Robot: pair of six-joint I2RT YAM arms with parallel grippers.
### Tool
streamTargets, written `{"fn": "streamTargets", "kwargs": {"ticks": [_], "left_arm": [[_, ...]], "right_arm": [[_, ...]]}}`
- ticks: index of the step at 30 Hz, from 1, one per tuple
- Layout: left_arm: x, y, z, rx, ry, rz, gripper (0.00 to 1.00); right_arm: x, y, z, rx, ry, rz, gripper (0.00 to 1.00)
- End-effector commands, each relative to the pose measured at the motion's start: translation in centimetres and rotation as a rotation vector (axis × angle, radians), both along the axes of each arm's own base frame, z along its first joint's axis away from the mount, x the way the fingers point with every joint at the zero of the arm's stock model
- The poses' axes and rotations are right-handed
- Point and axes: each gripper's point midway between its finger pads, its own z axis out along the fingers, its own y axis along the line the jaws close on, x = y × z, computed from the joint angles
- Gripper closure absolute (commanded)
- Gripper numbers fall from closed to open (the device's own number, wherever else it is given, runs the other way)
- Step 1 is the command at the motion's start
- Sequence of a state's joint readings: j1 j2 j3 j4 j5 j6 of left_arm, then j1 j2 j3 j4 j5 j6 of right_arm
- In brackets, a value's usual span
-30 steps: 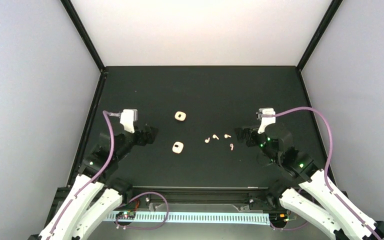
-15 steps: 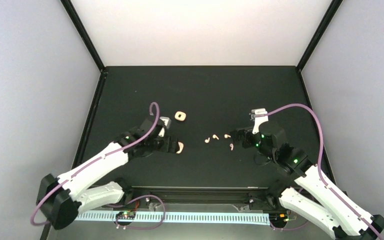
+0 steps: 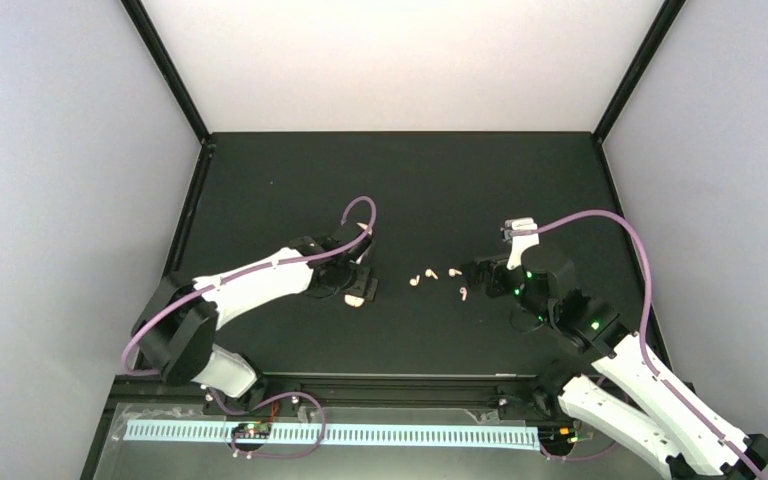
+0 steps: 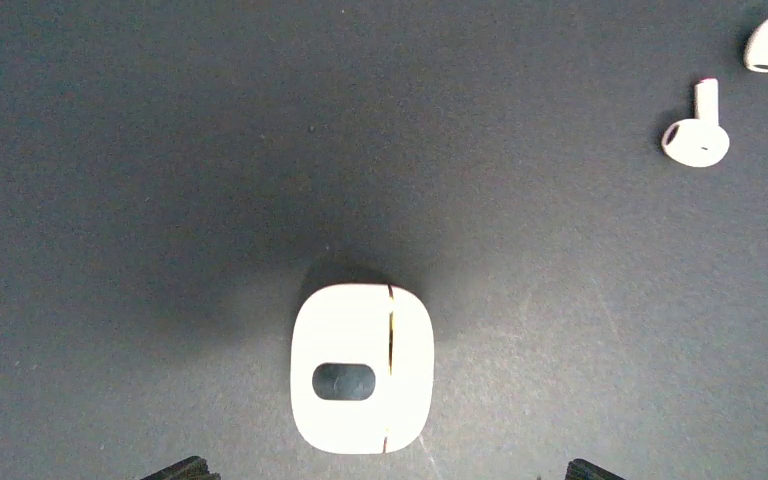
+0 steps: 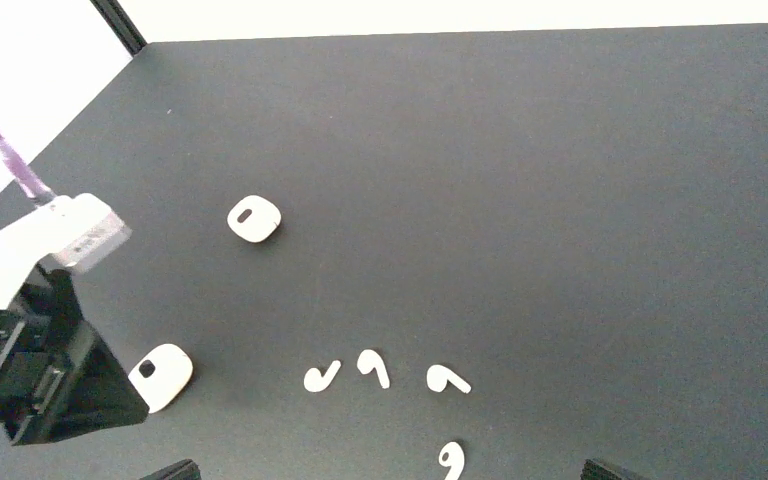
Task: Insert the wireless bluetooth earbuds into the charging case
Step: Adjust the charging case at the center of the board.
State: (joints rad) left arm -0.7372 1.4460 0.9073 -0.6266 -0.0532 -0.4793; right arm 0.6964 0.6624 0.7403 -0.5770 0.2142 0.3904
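Note:
A white charging case (image 4: 362, 368) lies flat and closed on the black table, just ahead of and between the wide-apart tips of my open left gripper (image 4: 387, 470). From above, the left gripper (image 3: 358, 284) hangs over this case (image 3: 361, 298). A second charging case (image 5: 254, 219) lies farther back. Several cream-white earbuds lie loose in the middle: one (image 5: 321, 376), another (image 5: 373, 366), a third (image 5: 447, 379), and one nearer (image 5: 450, 458). My right gripper (image 5: 390, 470) is open and empty just short of them; from above, the right gripper (image 3: 480, 272) is to their right.
The black table (image 3: 410, 180) is ringed by a black frame and pale walls. The left arm's purple cable (image 3: 360, 208) loops above its wrist. The left gripper's body (image 5: 40, 370) fills the lower left of the right wrist view.
My left arm has swung in from the left side to hang over the near charging case. The right gripper has edged slightly toward the earbuds. Cases and earbuds have not moved.

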Motion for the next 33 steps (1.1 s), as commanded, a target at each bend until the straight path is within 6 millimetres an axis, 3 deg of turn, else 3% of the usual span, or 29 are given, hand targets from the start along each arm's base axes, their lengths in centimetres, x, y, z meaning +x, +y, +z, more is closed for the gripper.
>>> {"fn": "streamTargets", "kwargs": {"ticks": [1,16,33], "left_arm": [[1.0,-1.0,-0.2,0.036,-0.004,-0.028,0.07],[1.5,-1.4,-3.8,0.109,0.052,-0.042,0.21],[1.2,-1.4,-5.2,0.113,0.072,-0.050,0.37]], "right_arm": [[-0.5,0.1,-0.2,-0.006,0.002,0.025,0.00],[-0.7,0.1,-0.1,0.002,-0.003,0.031,0.00],[-0.6,0.2,-0.2,-0.001,0.000,0.030,0.00]]}}
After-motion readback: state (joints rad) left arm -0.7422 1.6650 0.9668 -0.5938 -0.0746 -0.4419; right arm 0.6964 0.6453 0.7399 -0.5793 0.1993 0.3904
